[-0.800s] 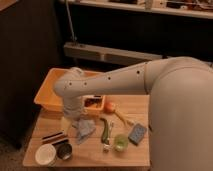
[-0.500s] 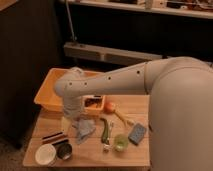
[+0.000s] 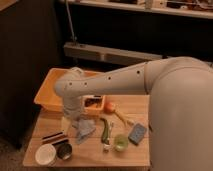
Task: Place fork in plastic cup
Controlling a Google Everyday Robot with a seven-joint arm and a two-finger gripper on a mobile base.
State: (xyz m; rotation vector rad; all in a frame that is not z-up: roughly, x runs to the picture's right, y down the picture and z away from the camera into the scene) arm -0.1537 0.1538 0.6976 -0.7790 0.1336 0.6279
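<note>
We see slim pale silvery fork flat on wooden worktop, beside light-green translucent plastic cup; gripper near, not touching fork, jaws wide, empty.

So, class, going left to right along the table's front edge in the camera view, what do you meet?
White cup, dark tin, fork, plastic cup, blue sponge. The gripper hangs over the grey cloth, further back.
</note>
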